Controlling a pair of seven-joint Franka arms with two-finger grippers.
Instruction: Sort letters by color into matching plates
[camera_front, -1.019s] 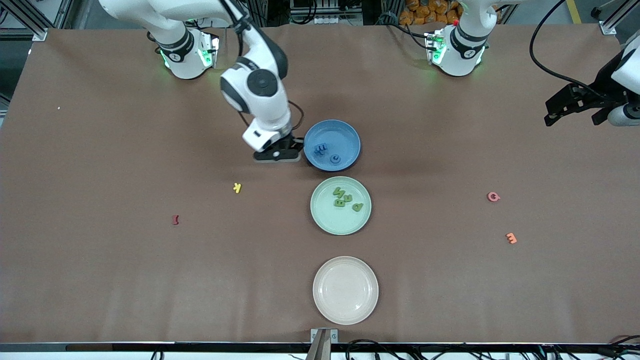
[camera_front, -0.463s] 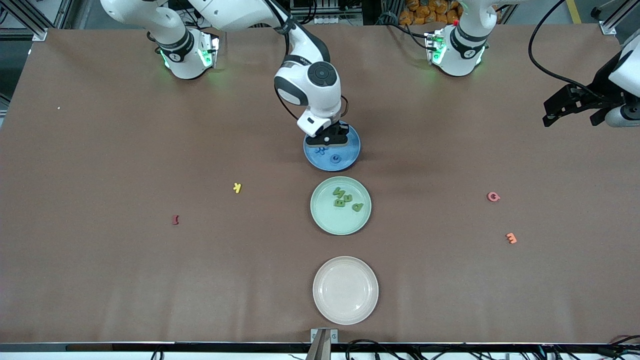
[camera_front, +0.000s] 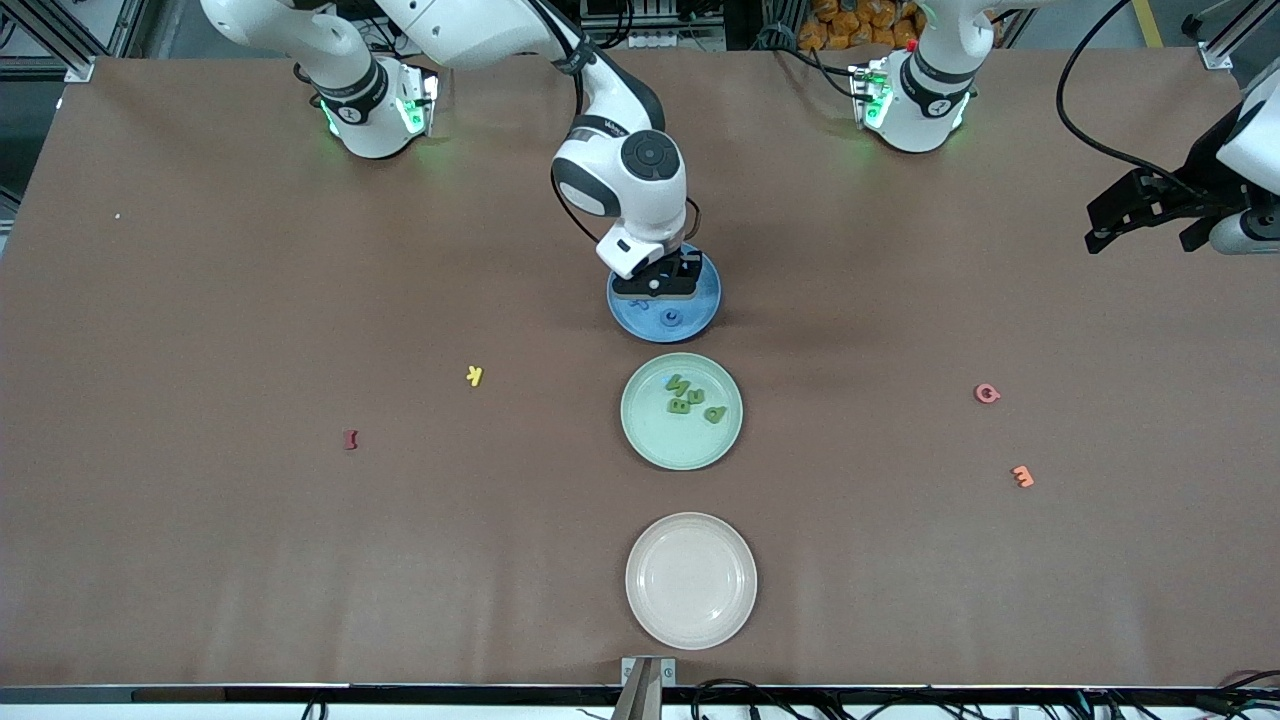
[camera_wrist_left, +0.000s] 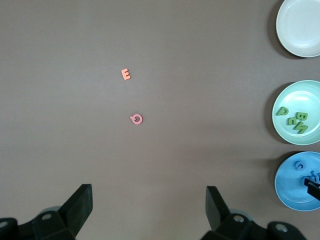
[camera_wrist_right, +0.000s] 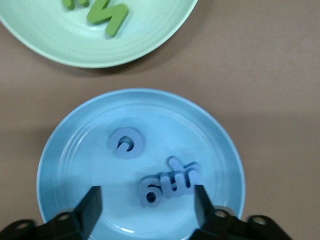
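release step: right gripper (camera_front: 655, 288) hangs over the blue plate (camera_front: 700, 305), jaws apart, no letter gripped; we see blue letters (camera_wrist_right: 165, 185) lying in it, green letters (camera_front: 690, 398) in the green plate (camera_front: 650, 440). left gripper (camera_front: 1140, 215) waits wide. next we lift clear

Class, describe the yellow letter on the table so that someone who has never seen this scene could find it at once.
Start from the column of three plates down the middle of the brown table and find the pale green plate in its centre. From it, look toward the right arm's end of the table: the yellow letter lies alone on the bare surface. It is the only yellow piece; the dark red letter lies nearer the front camera.
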